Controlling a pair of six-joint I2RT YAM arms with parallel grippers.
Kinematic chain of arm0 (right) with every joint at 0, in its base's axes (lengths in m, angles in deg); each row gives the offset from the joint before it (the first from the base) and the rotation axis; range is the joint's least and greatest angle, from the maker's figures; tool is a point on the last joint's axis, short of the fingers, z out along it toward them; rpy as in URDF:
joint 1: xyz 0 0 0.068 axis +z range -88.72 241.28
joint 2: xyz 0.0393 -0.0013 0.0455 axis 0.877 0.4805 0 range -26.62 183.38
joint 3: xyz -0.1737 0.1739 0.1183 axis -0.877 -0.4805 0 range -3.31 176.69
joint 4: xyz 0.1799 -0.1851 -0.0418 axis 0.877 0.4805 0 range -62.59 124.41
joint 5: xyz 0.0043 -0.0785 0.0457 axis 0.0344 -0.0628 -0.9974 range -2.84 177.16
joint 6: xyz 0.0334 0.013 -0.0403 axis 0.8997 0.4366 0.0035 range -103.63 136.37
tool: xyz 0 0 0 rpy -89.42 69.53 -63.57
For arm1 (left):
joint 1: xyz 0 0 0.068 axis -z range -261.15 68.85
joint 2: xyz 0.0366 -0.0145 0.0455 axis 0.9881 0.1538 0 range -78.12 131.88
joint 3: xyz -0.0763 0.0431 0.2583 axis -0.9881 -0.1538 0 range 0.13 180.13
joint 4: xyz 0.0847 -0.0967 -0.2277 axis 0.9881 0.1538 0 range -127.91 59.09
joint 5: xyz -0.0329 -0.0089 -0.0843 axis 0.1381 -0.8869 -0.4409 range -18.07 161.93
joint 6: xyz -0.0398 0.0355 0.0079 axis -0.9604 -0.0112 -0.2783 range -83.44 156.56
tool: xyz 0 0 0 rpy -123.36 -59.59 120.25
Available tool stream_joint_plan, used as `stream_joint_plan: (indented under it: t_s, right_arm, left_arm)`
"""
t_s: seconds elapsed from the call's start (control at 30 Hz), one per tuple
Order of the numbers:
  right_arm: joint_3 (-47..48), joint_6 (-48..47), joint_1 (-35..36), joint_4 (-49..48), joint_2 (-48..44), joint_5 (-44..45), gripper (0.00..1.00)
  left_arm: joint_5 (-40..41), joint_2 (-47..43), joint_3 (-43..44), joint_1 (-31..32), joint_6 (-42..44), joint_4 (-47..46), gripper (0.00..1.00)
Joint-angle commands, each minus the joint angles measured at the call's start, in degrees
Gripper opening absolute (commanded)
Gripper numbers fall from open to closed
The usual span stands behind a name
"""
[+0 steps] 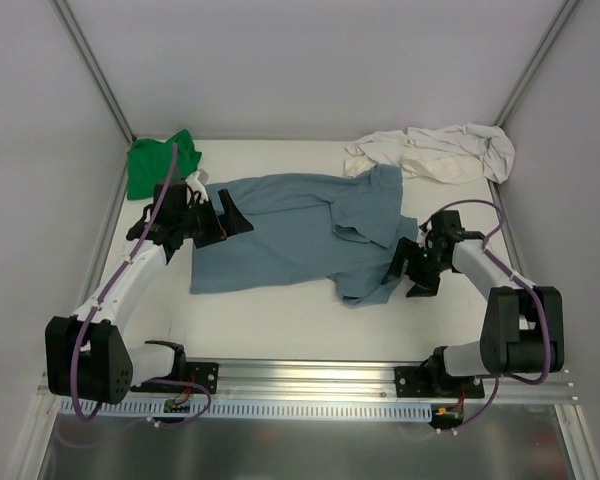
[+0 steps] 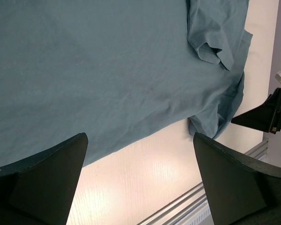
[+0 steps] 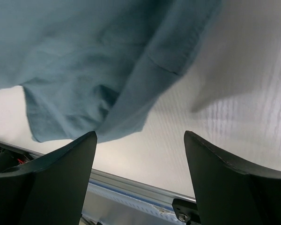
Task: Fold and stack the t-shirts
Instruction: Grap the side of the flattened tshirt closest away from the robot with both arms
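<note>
The slate-blue t-shirt (image 1: 290, 235) lies spread across the middle of the table, its right end rumpled and a sleeve folded over. It fills the left wrist view (image 2: 98, 70) and the top of the right wrist view (image 3: 84, 61). My left gripper (image 1: 230, 218) is open and empty over the shirt's left edge. My right gripper (image 1: 412, 272) is open and empty just right of the shirt's lower right corner. The green t-shirt (image 1: 160, 162) lies crumpled at the back left. The cream t-shirt (image 1: 435, 152) lies bunched at the back right.
White walls enclose the table on three sides. A metal rail (image 1: 310, 378) runs along the near edge between the arm bases and shows in the left wrist view (image 2: 196, 201) and the right wrist view (image 3: 131, 187).
</note>
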Motion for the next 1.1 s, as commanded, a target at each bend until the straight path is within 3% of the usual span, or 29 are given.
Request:
stream_joint_plan:
  t_s: [0.0, 0.4, 0.43, 0.53, 0.57, 0.63, 0.67, 0.8, 1.07]
  right_arm:
    - [4.65, 1.49, 1.58, -1.14, 0.71, -0.89, 0.8]
    - [7.12, 2.1, 5.27, -0.26, 3.09, 0.25, 0.77]
    - [6.94, 1.76, 5.27, -0.26, 3.27, 0.25, 0.64]
    - [6.24, 1.67, 5.28, -0.26, 3.97, 0.6, 0.4]
    - [5.8, 1.58, 5.36, -0.35, 4.23, 0.69, 0.37]
    - [5.45, 1.66, 5.28, -0.09, 4.23, 1.13, 0.16]
    - [5.27, 1.75, 5.28, 0.09, 4.15, 1.31, 0.12]
    - [4.31, 1.49, 5.28, 0.62, 3.09, 2.01, 0.0]
    - [3.86, 0.26, 4.75, 6.4, -2.26, 7.98, 0.0]
  left_arm:
    - [-0.3, 0.71, 2.47, 0.84, 0.21, 0.07, 0.99]
    - [0.14, 1.41, 3.26, 1.02, 0.39, -0.19, 0.99]
    - [0.23, 1.41, 3.44, 1.02, 0.39, -0.1, 0.99]
    - [0.23, 1.5, 3.44, 1.02, 0.65, 0.16, 0.99]
    - [0.23, 1.41, 3.35, 1.02, 0.74, 0.25, 0.99]
    - [0.31, 1.24, 3.27, 1.02, 0.83, 0.34, 0.99]
    - [0.32, 1.15, 3.18, 1.02, 0.92, 0.42, 0.99]
    - [0.32, 0.97, 2.91, 1.02, 1.09, 0.6, 0.99]
    - [0.23, 0.71, 2.56, 1.02, 1.71, 0.95, 0.99]
